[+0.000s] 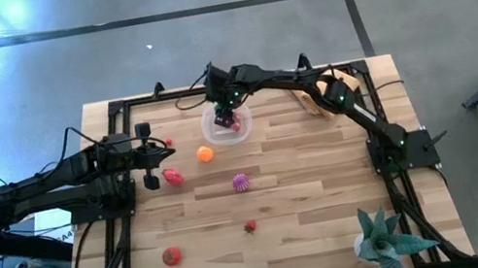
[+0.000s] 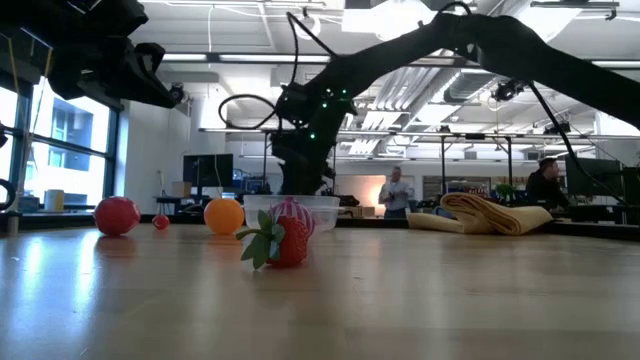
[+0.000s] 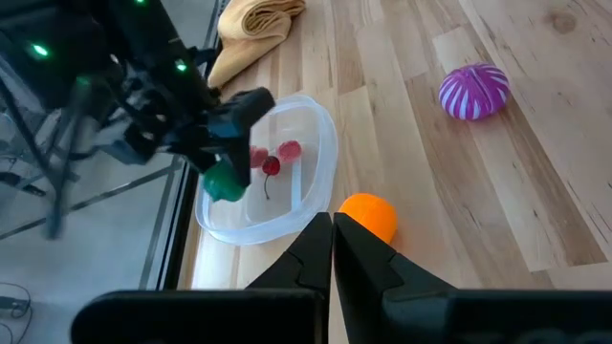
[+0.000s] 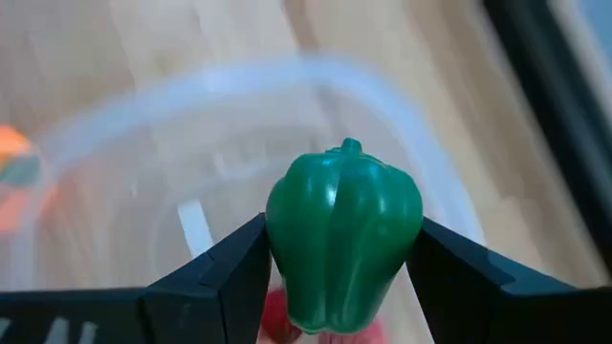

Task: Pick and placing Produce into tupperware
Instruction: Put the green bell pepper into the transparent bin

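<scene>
- Right hand (image 4: 335, 277) hangs over the tupperware (image 1: 241, 134) at the far middle of the desk (image 1: 327, 187), its two dark fingers spread wide and clamped on the flanks of a green toy pepper (image 4: 342, 234), stem end up.
- Pepper: smooth, glossy, lobed, probably hollow plastic, so light and stiff; the slick skin could slide, and the broad mid-body, where the fingers sit, looks the safest place to hold it.
- Tupperware: clear, thin-walled, shallow, rounded-square. It looks light enough to skid if bumped. Small red pieces (image 3: 279, 158) already lie inside.
- Left hand (image 3: 332, 250) waits fully closed and empty near the left edge of the desk, pointing toward the container.
- Produce loose on the desk: a round orange fruit (image 1: 205, 154) just beside the container, a ribbed magenta-and-white piece (image 1: 241, 182), a pinkish-red one (image 1: 172, 176) near the left hand, a strawberry (image 2: 285, 240) with a soft-looking green leaf cap, and a red tomato-like ball (image 1: 172, 255) nearer the front.
- Round ones will likely roll; grip them across the widest part.
- Tan cloth (image 2: 490, 213), folded and soft, lies right of the container.
</scene>
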Robot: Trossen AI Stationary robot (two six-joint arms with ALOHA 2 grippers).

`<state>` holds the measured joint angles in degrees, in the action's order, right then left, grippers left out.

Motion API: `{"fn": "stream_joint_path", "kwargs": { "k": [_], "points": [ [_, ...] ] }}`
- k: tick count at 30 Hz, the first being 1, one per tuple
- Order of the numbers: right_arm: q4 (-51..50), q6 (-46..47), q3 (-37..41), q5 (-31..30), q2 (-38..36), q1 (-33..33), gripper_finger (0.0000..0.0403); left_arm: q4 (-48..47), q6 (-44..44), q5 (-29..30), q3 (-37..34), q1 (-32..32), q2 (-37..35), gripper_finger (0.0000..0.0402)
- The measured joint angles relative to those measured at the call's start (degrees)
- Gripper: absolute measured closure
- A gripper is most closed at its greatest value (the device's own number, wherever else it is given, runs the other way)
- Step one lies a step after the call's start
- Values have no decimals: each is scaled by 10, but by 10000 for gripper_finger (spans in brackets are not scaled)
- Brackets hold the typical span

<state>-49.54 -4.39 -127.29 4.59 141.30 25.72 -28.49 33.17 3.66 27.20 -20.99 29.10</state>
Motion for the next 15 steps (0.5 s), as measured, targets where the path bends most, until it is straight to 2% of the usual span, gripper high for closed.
{"fn": "stream_joint_path", "kwargs": {
  "k": [7, 15],
  "points": [
    [-28, -6, 0, -26, -1, -11, 194, 0, 0, 0, 0, 0, 0, 396],
    [-52, -21, 0, -24, -1, -8, 194, 0, 0, 0, 0, 0, 0, 396]
  ]
}}
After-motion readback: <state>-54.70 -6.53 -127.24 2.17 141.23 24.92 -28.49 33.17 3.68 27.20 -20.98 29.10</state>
